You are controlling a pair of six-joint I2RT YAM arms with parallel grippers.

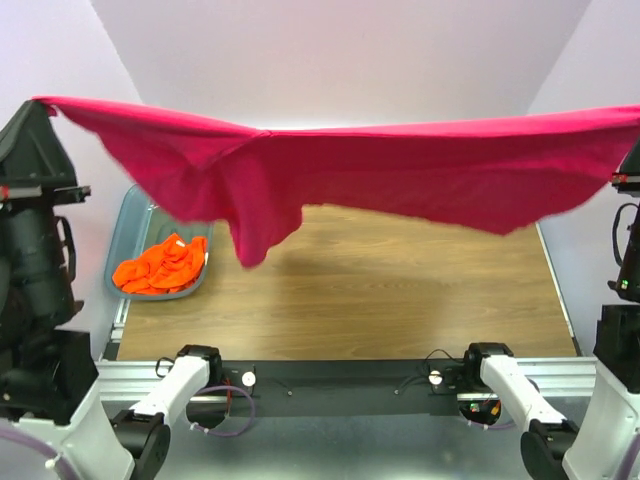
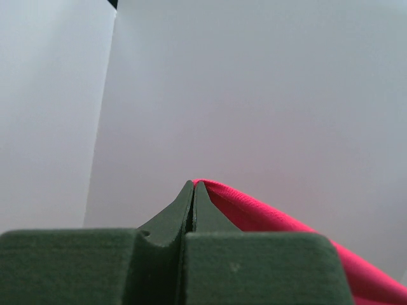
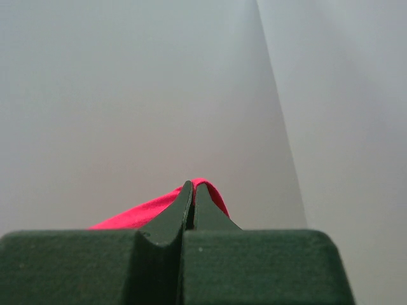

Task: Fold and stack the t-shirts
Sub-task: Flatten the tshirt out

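The wood-grain table (image 1: 400, 290) lies well below both pairs of jaws. One thing stands directly on it: a see-through blue-grey plastic bin (image 1: 127, 222) at the table's left edge. The bin is beneath and slightly inward of the left gripper (image 2: 193, 184) jaws, well apart from the right gripper (image 3: 193, 184) jaws. A crumpled orange shirt (image 1: 160, 268) lies inside the bin. A metal rail (image 1: 330, 378) runs along the table's near edge.
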